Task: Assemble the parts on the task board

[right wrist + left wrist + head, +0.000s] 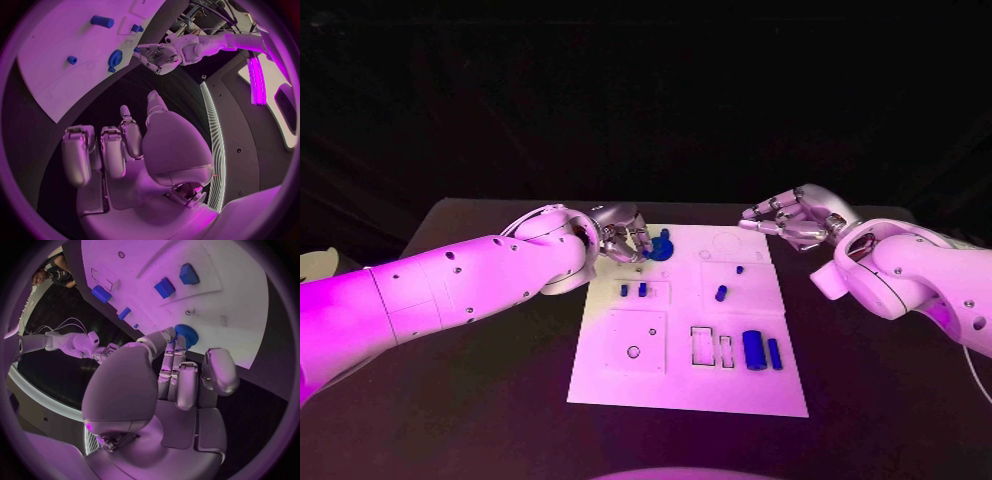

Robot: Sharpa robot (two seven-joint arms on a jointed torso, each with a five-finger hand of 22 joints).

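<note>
A: Where was the blue gear sitting?

B: In the head view it was at the upper left corner of the task board, right at the fingertips of the left hand. The right wrist view showed those fingers pinching a small blue piece beside it, not the gear itself, though how firm the hold was I could not tell.

A: How would it handle?

B: My guess was light and stiff, moulded plastic by the look. The teeth gave some bite, so a grip across the rim seemed best, leaving the centre free to drop onto whatever seat was meant for it. A small, light piece like that could tip or spin if squeezed off-centre.

A: And the right hand?

B: It hung in the upper right of the head view, just past the board's far right corner, holding nothing. Its fingers were loosely curved and apart.

A: What else lay on the board?

B: Two small blue pegs in an outlined square below the gear, a short blue pin near the middle, and two long blue bars at the lower right beside a pair of rectangular slots. A round hole was at the lower left.

A: Anything in the way?

B: Not much. The pegs stood near the left hand's path. The dark counter round the board was not in the way.
</note>
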